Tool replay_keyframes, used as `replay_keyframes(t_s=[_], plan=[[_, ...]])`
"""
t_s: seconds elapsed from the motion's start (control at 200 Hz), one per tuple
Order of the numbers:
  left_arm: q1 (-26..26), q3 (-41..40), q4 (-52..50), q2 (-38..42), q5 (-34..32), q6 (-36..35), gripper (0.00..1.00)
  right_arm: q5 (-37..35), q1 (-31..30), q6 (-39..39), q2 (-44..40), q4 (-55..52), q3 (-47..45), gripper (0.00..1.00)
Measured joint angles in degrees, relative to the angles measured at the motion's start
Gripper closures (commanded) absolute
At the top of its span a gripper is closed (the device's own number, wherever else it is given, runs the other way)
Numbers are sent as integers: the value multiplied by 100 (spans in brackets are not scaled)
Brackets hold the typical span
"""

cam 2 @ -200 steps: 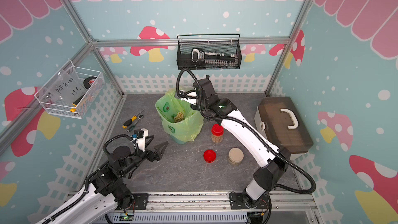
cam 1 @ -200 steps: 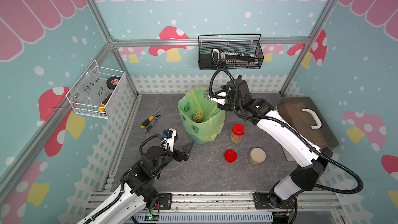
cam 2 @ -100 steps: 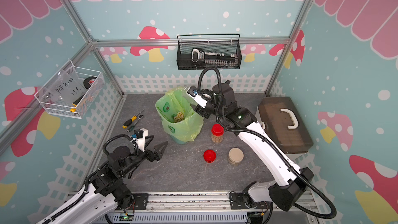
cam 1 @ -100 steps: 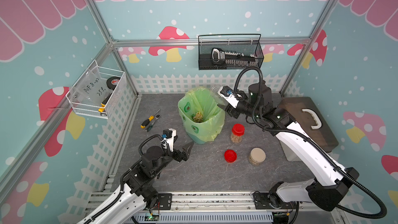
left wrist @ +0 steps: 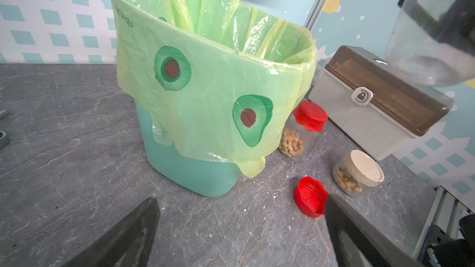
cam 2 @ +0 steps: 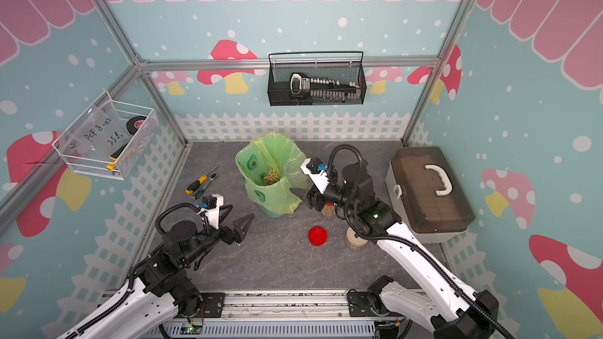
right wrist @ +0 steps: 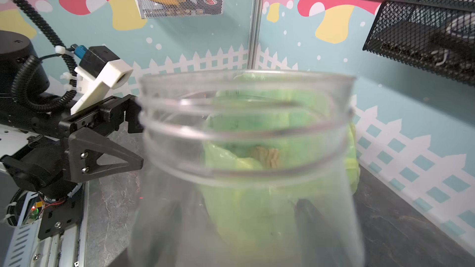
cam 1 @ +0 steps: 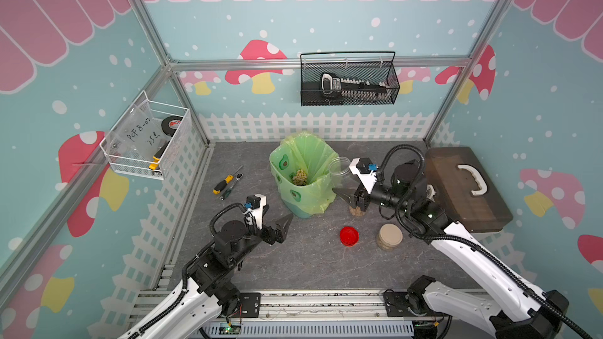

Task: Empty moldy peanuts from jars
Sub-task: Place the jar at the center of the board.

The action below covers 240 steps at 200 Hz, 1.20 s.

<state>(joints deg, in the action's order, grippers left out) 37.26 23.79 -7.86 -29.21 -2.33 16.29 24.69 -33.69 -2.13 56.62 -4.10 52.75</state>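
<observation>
on the grey worktop (cam 1: 310, 262) the green-bagged bin (cam 1: 313, 203) stands mid-scene. the right tool (cam 1: 343, 181), just beside the bin's rim on its right, is clenched on an empty clear jar (cam 1: 339, 167), mouth turned upward. the left tool (cam 1: 283, 228) hangs released on the bin's other side. a full red-lidded jar (left wrist: 300, 129) sits almost under the right tool, with the beige-lidded jar (cam 1: 389, 236) and loose red lid (cam 1: 348, 235) nearer the front, so the right arm looks closer for the next jar. moldy peanuts (cam 1: 300, 177) lie in the bin.

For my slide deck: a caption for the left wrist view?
Green-bagged bin beside a red-lidded peanut jar, loose red lid, beige-lidded jar; empty clear jar aloft.
</observation>
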Motion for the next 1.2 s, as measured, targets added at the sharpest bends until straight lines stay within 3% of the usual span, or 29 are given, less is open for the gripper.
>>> replay_keyframes(t_s=[0.185,0.33,0.735,0.986,1.201], plan=[[-2,0,0,7,26,7,1,4,-13,-675,-623,964,-1419,65],[-2,-74,372,223,422,229,2,181,-116,-1021,-597,1401,-1952,65],[-7,238,2573,-1325,3154,1397,1,1921,-385,-1670,-157,2175,-1932,66],[35,507,3661,-1908,4006,1954,1,2365,-892,-1847,-81,2575,-1886,66],[446,817,3447,-2061,4168,1727,1,2450,-981,-2138,258,3093,-1878,66]])
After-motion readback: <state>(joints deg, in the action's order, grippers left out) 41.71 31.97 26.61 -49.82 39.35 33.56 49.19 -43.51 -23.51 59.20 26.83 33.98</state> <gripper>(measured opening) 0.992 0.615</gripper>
